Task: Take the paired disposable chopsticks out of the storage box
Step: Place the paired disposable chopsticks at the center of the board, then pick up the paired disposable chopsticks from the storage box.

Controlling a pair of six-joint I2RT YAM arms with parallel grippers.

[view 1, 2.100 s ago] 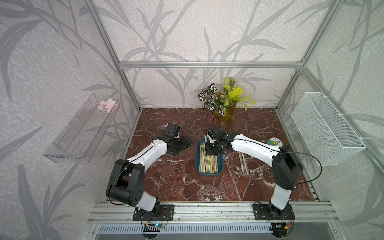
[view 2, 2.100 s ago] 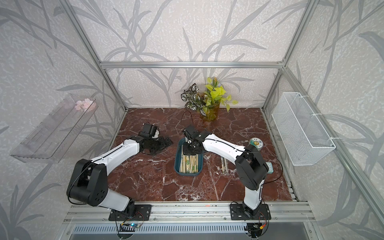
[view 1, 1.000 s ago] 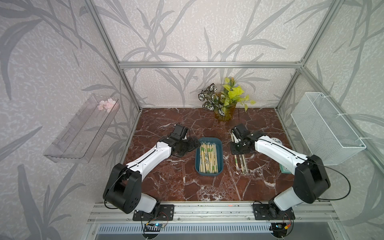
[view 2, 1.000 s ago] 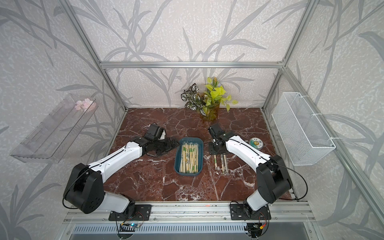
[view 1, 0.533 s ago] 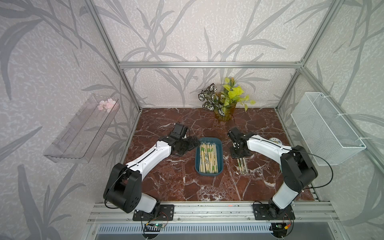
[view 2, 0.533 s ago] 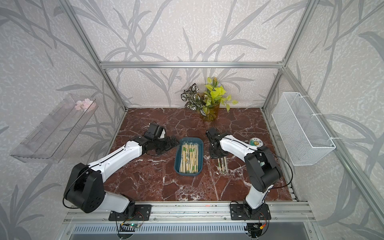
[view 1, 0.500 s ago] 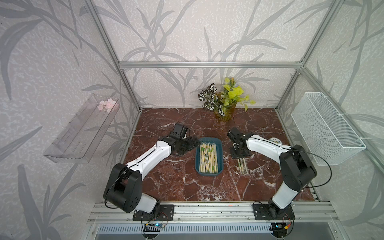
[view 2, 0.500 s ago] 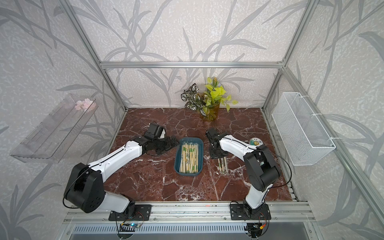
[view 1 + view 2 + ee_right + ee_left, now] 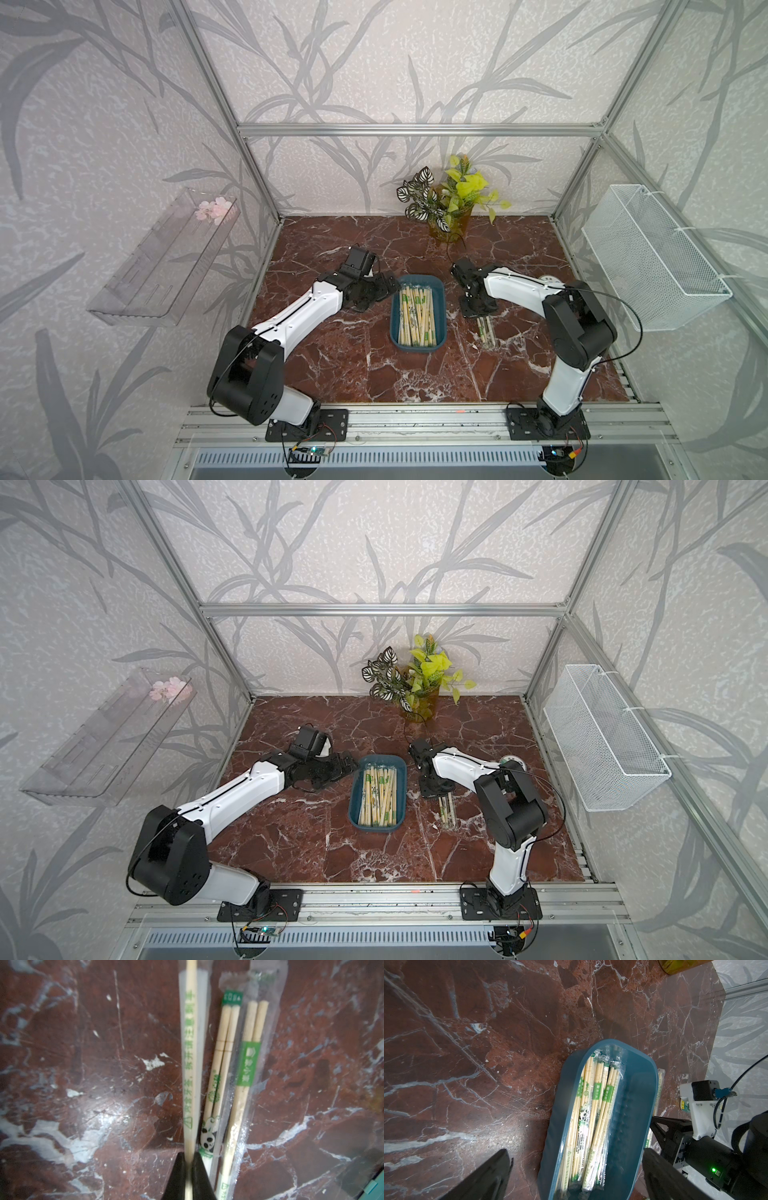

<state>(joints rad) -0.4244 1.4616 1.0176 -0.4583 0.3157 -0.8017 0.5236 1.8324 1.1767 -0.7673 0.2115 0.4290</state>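
Note:
The teal storage box (image 9: 393,316) (image 9: 376,759) (image 9: 639,1093) sits mid-table, with several paired disposable chopsticks (image 9: 415,318) (image 9: 378,798) (image 9: 591,1109) lying lengthwise inside. My right gripper (image 9: 478,309) (image 9: 434,789) (image 9: 188,1154) is low over the table just right of the box. It is shut on one wrapped pair (image 9: 190,1064). Two more wrapped pairs (image 9: 224,1047) (image 9: 485,330) (image 9: 448,810) lie on the marble beside the held one. My left gripper (image 9: 388,286) (image 9: 345,766) (image 9: 576,1153) hangs open at the box's far left corner, holding nothing.
A potted plant (image 9: 451,208) stands at the back. A white wire basket (image 9: 648,266) hangs on the right wall. A clear shelf (image 9: 166,257) with pink flowers is on the left wall. A small round object (image 9: 548,279) lies behind the right arm.
The right gripper has carried a pair out of the box to the table on its right and lowered it beside the pairs there. The left gripper has moved closer to the box.

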